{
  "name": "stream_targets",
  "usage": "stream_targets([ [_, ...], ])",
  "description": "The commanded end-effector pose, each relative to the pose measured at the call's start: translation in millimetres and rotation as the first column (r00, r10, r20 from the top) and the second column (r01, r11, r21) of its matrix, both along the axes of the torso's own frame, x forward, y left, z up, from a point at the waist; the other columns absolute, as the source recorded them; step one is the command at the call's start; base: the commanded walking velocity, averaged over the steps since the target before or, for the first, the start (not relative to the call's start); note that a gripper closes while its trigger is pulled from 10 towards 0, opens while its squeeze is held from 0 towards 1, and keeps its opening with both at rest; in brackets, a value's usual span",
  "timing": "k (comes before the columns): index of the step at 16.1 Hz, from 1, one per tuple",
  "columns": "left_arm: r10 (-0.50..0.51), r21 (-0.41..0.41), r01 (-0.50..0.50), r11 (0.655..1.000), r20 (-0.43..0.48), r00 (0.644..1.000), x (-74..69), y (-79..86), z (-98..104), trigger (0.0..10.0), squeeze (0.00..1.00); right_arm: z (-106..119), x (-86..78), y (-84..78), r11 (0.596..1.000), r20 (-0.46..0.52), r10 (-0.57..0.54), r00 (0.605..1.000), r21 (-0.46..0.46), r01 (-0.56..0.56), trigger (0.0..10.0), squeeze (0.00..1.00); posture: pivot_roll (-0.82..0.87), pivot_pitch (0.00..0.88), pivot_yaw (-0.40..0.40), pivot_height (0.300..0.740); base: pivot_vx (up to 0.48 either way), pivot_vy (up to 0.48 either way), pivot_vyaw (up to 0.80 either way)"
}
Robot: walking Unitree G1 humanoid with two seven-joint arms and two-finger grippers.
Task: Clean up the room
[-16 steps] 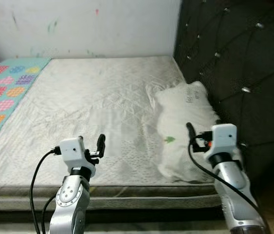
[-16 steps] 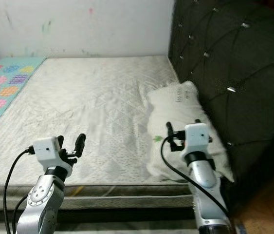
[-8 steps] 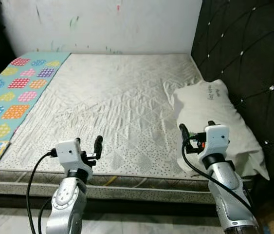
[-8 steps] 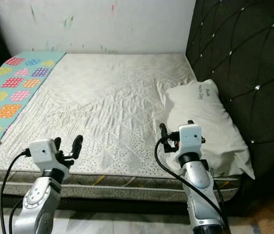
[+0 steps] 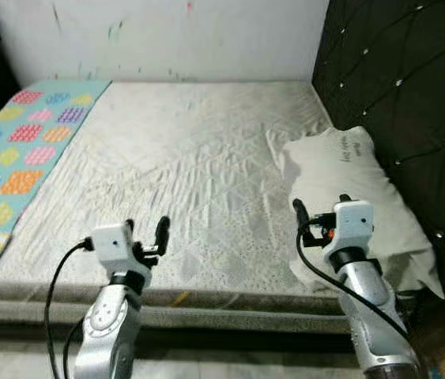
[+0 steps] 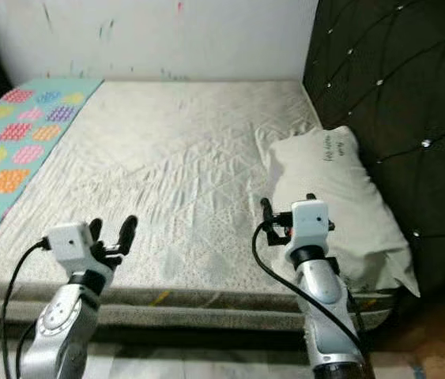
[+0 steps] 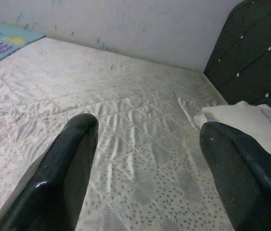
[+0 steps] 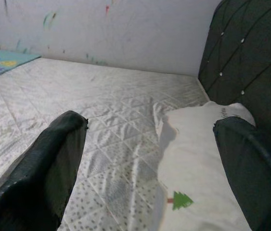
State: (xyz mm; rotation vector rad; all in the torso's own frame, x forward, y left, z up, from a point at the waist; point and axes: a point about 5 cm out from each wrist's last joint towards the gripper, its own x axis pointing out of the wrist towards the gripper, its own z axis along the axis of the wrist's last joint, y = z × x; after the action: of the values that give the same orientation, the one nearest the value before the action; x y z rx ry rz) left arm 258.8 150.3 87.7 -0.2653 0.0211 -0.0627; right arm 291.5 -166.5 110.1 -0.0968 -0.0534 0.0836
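two pincers, left pincer (image 5: 146,234) and right pincer (image 5: 318,213), spread, empty; pillow (image 5: 347,199) on mattress (image 5: 167,166).

Mattress (image 5: 182,158) off-white, quilted diamonds. Pillow (image 5: 348,189) white, small green tree print. Blanket (image 5: 16,142) far left teal, multicoloured squares. Headboard (image 5: 396,71) black, studded.

The colourful blanket (image 5: 16,150) runs off the picture's left edge, so its full spread cannot be told. Small dark print on the pillow (image 6: 341,197) is too tiny to read. The right arm (image 5: 372,308) hides the pillow's near corner.
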Motion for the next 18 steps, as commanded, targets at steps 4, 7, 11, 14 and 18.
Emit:
stream_targets([
  [4,-0.016,-0.006,0.016,1.0,0.004,1.0,0.3,-1.3,2.9,10.0,0.0,2.5,1.2,-1.4,1.0,0.012,-0.009,1.0,-0.004,0.009,10.0,0.0,-0.18,0.0,0.058,0.74,0.289,0.0,-0.45],
  [7,-0.005,-0.004,0.005,1.0,-0.008,1.0,0.8,-1.3,2.2,10.0,0.0,2.1,1.2,-0.9,1.0,0.013,-0.01,1.0,-0.002,0.01,10.0,0.0,-0.18,0.0,0.061,0.74,0.175,0.0,-0.13],
  [11,0.006,-0.014,-0.006,1.0,-0.017,1.0,2.8,-0.3,1.6,10.0,0.0,1.1,1.3,-1.2,1.0,0.012,-0.013,1.0,-0.001,0.013,10.0,0.0,-0.18,0.0,0.063,0.74,0.0,0.0,0.0],
  [14,-0.005,-0.017,0.005,1.0,-0.013,1.0,3.4,-2.0,2.4,10.0,0.0,0.8,1.1,-1.7,1.0,0.01,-0.016,1.0,-0.001,0.016,10.0,0.0,-0.18,0.0,0.065,0.74,0.0,0.281,-0.53],
  [18,-0.006,-0.023,0.005,1.0,-0.016,1.0,4.1,-2.3,1.9,10.0,0.0,0.5,1.4,-2.5,1.0,0.01,-0.019,1.0,-0.008,0.019,10.0,0.0,-0.19,0.0,0.065,0.74,0.0,0.476,-0.8],
])
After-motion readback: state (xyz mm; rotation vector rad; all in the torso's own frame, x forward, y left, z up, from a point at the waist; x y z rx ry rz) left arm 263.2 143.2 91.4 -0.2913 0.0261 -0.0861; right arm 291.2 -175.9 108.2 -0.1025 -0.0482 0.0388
